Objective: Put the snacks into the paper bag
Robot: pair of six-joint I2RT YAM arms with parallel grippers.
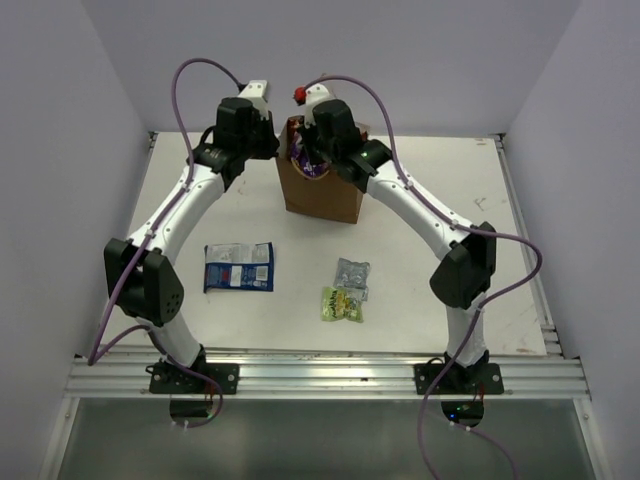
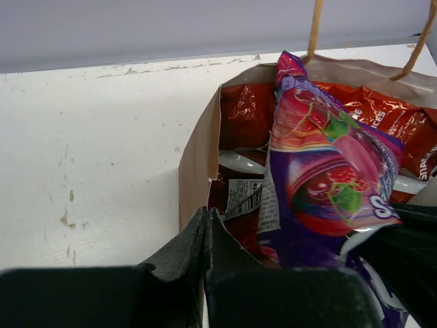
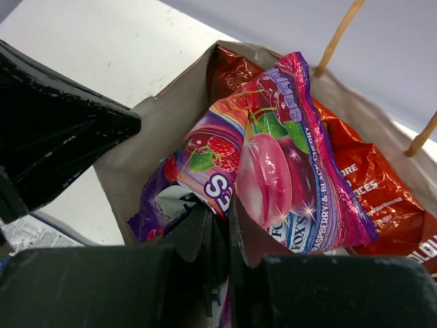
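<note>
From your left wrist camera, the left claw [image 2: 208, 225] has its fingers pressed together on the near wall of the paper bag [image 2: 198, 157], pinching the rim at a corner of the mouth. Just right of that claw the purple packet [image 2: 328, 171] stands tilted in the mouth, its top poking above the rim. Behind it you see a red-orange packet [image 2: 372, 106] lying along the far wall, a darker red packet [image 2: 242, 113] in the left corner, and the tan cord handles [image 2: 314, 31] rising behind. This view alone shows you the pinch on the paper.

From your right wrist camera, the right claw [image 3: 220, 222] is closed almost fully on the lower end of the purple packet, which slants up and away from the fingertips inside the bag. The other claw shows as a black wedge at the left, against the bag's wall. Here you can read the grip on the packet, which the left wrist view hides.

From above, you see what neither wrist shows. The bag stands upright near the far edge of the bench [image 1: 290, 300], about mid-width, with both claws at its mouth. Well apart from them, toward the near edge, lie the blue-white packet [image 1: 238, 266] left of centre, and the silver-grey packet [image 1: 352, 270] with the yellow-green packet [image 1: 342, 304] just beside it on its near side.
</note>
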